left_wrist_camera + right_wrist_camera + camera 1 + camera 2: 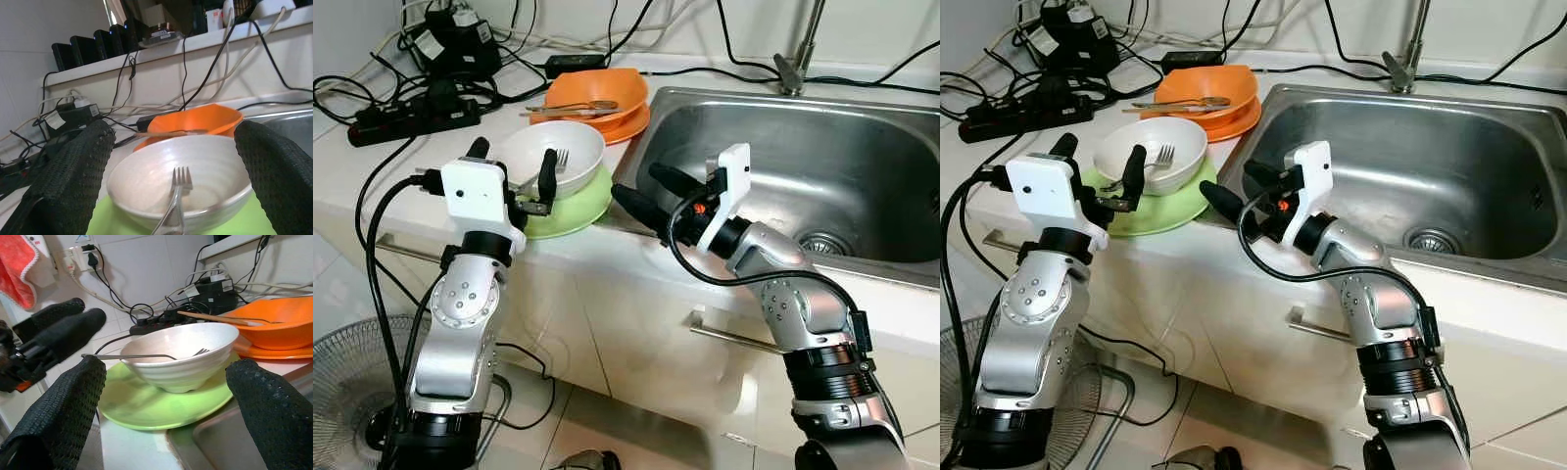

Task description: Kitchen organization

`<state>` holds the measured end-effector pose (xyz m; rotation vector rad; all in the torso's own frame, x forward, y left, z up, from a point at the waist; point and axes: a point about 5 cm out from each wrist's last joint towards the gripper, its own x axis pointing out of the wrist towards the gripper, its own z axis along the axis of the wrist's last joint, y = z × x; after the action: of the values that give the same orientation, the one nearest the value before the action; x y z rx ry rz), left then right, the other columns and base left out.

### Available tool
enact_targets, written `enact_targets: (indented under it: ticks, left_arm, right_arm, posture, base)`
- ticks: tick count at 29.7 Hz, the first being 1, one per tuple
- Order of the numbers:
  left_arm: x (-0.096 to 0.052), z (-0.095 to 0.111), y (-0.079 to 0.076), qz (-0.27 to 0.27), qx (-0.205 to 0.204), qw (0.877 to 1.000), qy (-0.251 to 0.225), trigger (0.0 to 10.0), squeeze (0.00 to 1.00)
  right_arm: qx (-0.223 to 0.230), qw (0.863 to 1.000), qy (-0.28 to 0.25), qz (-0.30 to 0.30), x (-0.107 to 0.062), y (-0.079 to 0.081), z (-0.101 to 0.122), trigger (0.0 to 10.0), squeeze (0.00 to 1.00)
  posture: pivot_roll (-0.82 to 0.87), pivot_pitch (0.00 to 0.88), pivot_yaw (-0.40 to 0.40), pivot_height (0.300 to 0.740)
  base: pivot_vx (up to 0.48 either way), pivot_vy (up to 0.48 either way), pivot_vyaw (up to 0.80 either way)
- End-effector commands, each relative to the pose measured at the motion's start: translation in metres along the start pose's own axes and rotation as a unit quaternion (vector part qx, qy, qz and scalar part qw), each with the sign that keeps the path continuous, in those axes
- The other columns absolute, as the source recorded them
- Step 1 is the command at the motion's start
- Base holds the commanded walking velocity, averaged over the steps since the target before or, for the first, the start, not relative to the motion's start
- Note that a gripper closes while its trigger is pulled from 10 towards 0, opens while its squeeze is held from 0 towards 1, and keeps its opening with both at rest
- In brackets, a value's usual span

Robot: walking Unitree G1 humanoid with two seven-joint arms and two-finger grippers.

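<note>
A white bowl (570, 145) with a fork (559, 161) in it sits on a light green plate (582, 208) on the counter, left of the sink (862, 211). Behind them an orange bowl (599, 92) on an orange plate holds a spoon and other utensils across its rim. My left gripper (514, 163) is open at the near left rim of the white bowl, its fingers (73, 176) on either side of the fork's handle. My right gripper (634, 180) is open over the sink's left edge, pointing at the green plate (161, 406) and a short way from it.
A black power strip (406, 116), adapters and many cables lie on the counter at the back left. The faucet (795, 61) stands behind the sink. A floor fan (352, 382) is at the lower left, and a cabinet handle (734, 335) is below the counter.
</note>
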<state>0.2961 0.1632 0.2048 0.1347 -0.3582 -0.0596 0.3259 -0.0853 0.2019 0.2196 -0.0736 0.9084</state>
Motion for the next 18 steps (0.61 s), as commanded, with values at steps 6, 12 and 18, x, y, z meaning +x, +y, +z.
enact_targets:
  ticks: [6, 12, 18]
  left_arm:
    - [0.006, -0.015, 0.008, -0.011, 0.015, 1.0, 0.015, 10.0, 0.0]
    - [0.014, -0.031, 0.007, -0.03, 0.017, 0.999, 0.025, 9.8, 0.0]
    - [0.019, -0.038, -0.002, -0.046, -0.003, 0.999, 0.026, 0.0, 0.0]
  right_arm:
    - [-0.004, 1.0, -0.001, 0.021, 0.001, 0.009, 0.005, 10.0, 1.0]
    - [-0.006, 1.0, -0.004, 0.019, 0.0, 0.01, 0.007, 10.0, 1.0]
    - [-0.009, 1.0, -0.008, 0.012, -0.002, 0.009, 0.01, 10.0, 1.0]
  posture:
    - [0.0, 0.034, 0.126, 0.74]
    - [-0.02, 0.033, 0.132, 0.74]
    - [-0.02, 0.03, 0.135, 0.74]
  base:
    - [0.0, 0.0, 0.0]
    - [0.0, 0.0, 0.0]
    - [0.0, 0.0, 0.0]
